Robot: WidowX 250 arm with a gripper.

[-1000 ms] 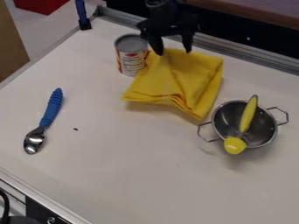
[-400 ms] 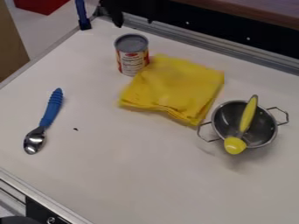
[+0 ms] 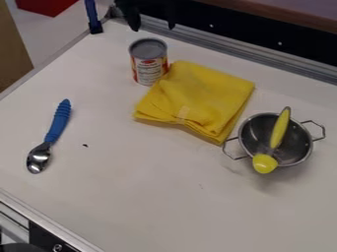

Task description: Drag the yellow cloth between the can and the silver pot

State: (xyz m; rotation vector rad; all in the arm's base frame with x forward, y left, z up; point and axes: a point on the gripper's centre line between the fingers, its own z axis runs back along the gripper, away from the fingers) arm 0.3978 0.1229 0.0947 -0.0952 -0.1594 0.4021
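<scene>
Up at the far edge, left of the middle, the claw (image 3: 153,23) is hanging over the far rail (image 3: 217,43), its two tips standing apart, with nothing showing between them. Down on the desk (image 3: 145,197), the yellow cloth (image 3: 201,96) is lying between the can (image 3: 149,64) and the silver pot (image 3: 263,125), folded, with its near edge lifting a little and casting shade.

Crowding it on the far left, the can is standing upright, right up against the cloth's edge or just beside it; I can't tell which. And over on the near right, the pot is sitting with one wire handle (image 3: 231,153) poking out towards the cloth's near corner, very close, though whether they're touching I can't tell. Inside the pot, a yellow utensil (image 3: 279,130) is leaning across, its rounded end resting at the near rim.

Well away to the left, a spoon (image 3: 58,121) is lying by itself, blue grip pointing far, metal bowl pointing near. A dark speck (image 3: 85,145) is lying just to its right, and a blue post (image 3: 93,12) is standing at the far left corner.
</scene>
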